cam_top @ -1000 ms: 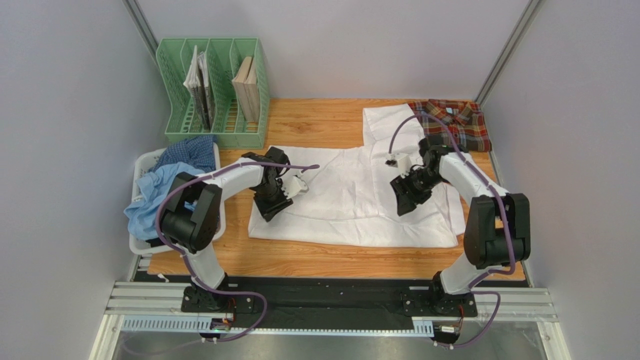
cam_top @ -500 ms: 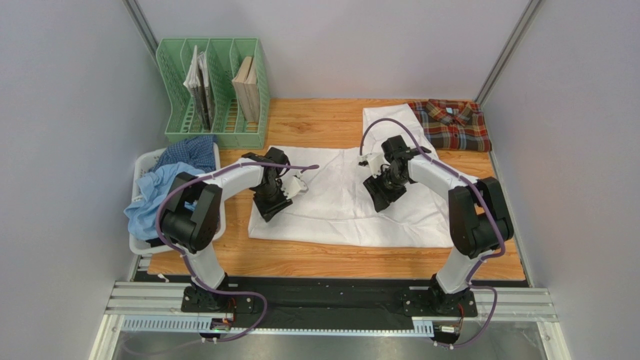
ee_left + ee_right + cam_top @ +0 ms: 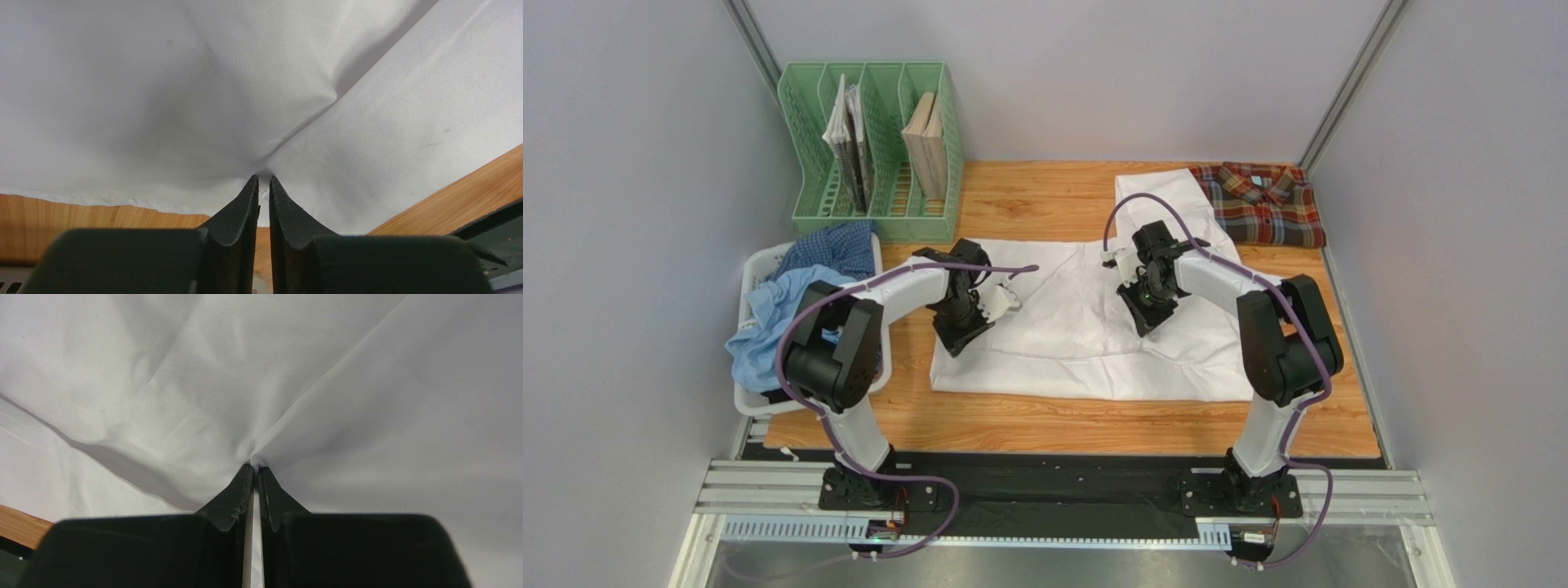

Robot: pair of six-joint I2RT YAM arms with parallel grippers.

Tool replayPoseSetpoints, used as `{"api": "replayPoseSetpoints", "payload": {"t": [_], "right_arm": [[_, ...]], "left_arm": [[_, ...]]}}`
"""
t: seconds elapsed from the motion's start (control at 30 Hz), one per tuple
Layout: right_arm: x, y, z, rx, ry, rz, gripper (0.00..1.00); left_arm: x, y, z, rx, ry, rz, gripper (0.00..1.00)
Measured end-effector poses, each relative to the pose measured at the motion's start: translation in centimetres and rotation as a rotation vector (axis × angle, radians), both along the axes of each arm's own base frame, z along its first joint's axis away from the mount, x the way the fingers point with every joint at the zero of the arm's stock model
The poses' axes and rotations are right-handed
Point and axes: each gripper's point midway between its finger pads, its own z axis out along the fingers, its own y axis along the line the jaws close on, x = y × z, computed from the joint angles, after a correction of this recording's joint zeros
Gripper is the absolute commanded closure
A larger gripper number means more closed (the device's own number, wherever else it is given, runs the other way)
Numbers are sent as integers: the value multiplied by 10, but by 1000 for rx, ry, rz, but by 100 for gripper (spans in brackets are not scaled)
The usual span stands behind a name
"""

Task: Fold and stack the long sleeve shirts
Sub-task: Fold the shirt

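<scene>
A plain white long sleeve shirt lies spread flat across the middle of the wooden table. My left gripper sits low on the shirt's left part. In the left wrist view it is shut on a pinched fold of the white shirt, with creases running out from the tips. My right gripper rests just right of the middle of the shirt. The right wrist view shows it shut on a tuck of the white cloth. A folded plaid shirt lies at the back right corner.
A white basket at the left edge holds a light blue shirt and a dark blue checked one. A green file rack with books stands at the back left. One white sleeve reaches toward the back.
My right arm has swung left over the white shirt, from its right part to just right of its middle. Both grippers have closed onto the cloth. The left arm has barely shifted.
</scene>
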Motion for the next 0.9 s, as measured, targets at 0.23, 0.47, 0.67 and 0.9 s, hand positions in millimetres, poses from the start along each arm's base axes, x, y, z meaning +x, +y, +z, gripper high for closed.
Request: {"api": "replayPoseSetpoints", "payload": {"t": [0.23,0.47,0.67,0.9], "right_arm": [[5,-2,4,-13,-19,-12,100],[40,-14,54,58,-125,-64,34],[74,-60,86,102,-189,-171,35],[88,-130,68,56,-152,-292,36]], "left_arm": [[0,1,6,-3,-9,3,100],[7,-1,15,-13,-33,5,99],[14,3,18,-19,-47,27,82],[20,7,20,-23,-56,43,57]]}}
